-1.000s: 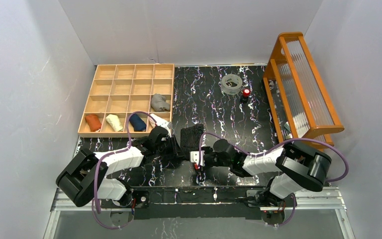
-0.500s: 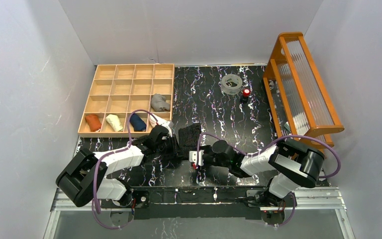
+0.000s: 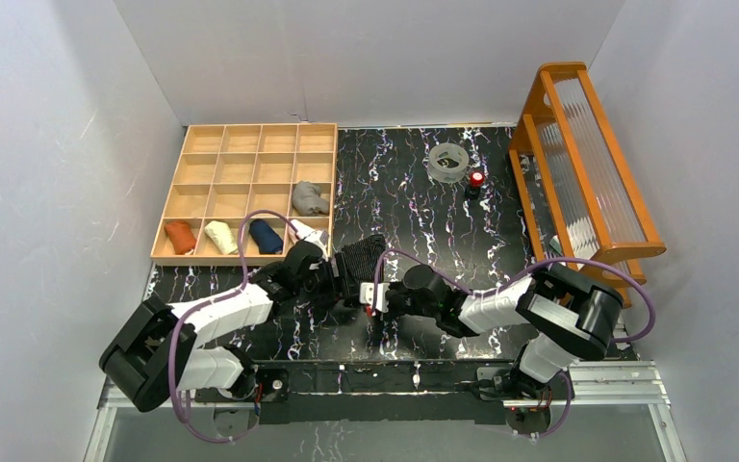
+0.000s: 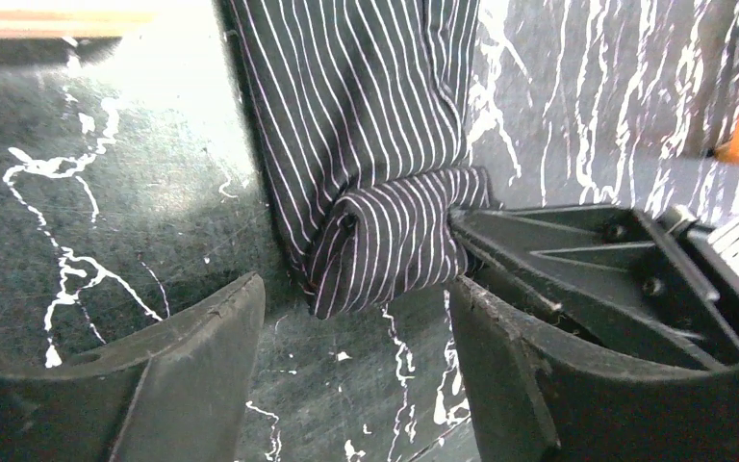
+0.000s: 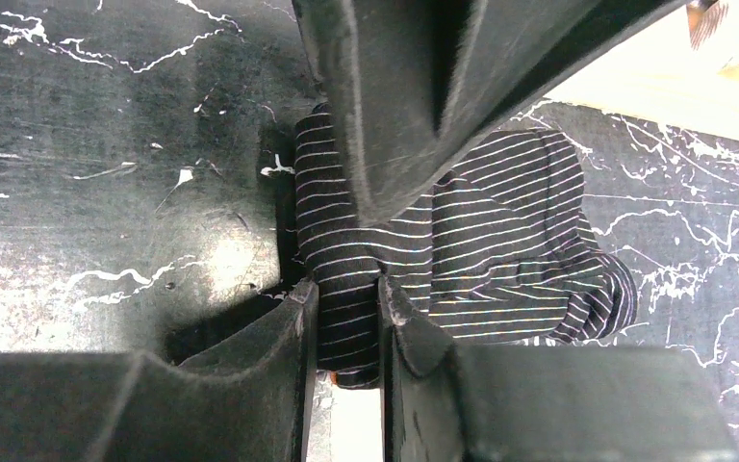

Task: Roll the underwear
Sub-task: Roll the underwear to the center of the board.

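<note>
At lower centre of the overhead view, on the dark marbled bench [image 3: 414, 207]: black striped underwear [image 3: 361, 258], half covered by both arms, near end out of sight beneath them. Seen from the left wrist, near end rolled into a tight bundle, far length flat and cut off by the top edge. Left pincer [image 4: 351, 298] spread wide either side of that roll, gripping nothing. Right pincer [image 5: 342, 300] closed to a narrow slit on a fold of the same striped cloth, pinched between both fingers, lower part of the fold hidden behind them. Upper middle of the right wrist view blocked by one dark left finger [image 5: 394, 96]. Hard to make out from above: either set of fingertips, black on black. Wooden compartment tray [image 3: 250, 154] at upper left, its near right corner close to the left wrist and the cloth, five rolled cloths [image 3: 219, 236] inside. Open bench to the right of and above the cloth, as far as the tape ring [image 3: 448, 162], red-topped object [image 3: 476, 179] and orange rack [image 3: 587, 164] at upper right, all well apart from the pincers. Against a second earlier: left pincer gone from nearly closed to wide, right pincer tightened, both wrists and the cloth nudged slightly toward upper left.
</note>
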Available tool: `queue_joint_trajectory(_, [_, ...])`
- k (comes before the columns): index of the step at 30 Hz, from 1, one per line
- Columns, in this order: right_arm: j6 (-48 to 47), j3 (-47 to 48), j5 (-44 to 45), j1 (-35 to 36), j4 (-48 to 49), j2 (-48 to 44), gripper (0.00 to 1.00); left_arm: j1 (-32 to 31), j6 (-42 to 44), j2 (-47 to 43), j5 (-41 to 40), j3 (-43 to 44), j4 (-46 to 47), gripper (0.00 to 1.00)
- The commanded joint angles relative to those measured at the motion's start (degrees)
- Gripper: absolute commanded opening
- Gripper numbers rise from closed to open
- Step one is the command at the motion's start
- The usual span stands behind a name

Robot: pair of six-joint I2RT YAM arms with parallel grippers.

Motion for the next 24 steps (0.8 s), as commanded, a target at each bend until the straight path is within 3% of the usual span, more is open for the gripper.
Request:
queue_joint_trajectory(1, [4.5, 0.5, -2.5, 0.0, -7.0, -0.3, 0.3, 0.4, -5.0, -3.8, -5.6, -1.5, 0.8, 0.69])
queue_joint_trajectory(9, [6.6, 0.1, -2.0, 1.2, -6.5, -1.5, 0.32, 0.4, -11.6, 0.7, -11.2, -3.2, 5.9, 0.75])
queue_joint_trajectory(12, [7.1, 0.4, -1.8, 1.8, -6.3, -1.2, 0.32, 0.4, -11.8, 4.3, -10.9, -2.4, 6.4, 0.65])
queue_joint_trajectory(17, [9.1, 1.1, -0.9, 2.5, -6.9, -1.3, 0.33, 0.0, -11.5, 3.8, -12.0, -3.9, 5.2, 0.37])
queue_joint_trajectory(24, [13.2, 1.1, 1.1, 2.8, -7.9, -1.7, 0.34, 0.0, -8.7, -0.2, -10.5, -4.6, 4.7, 0.33])
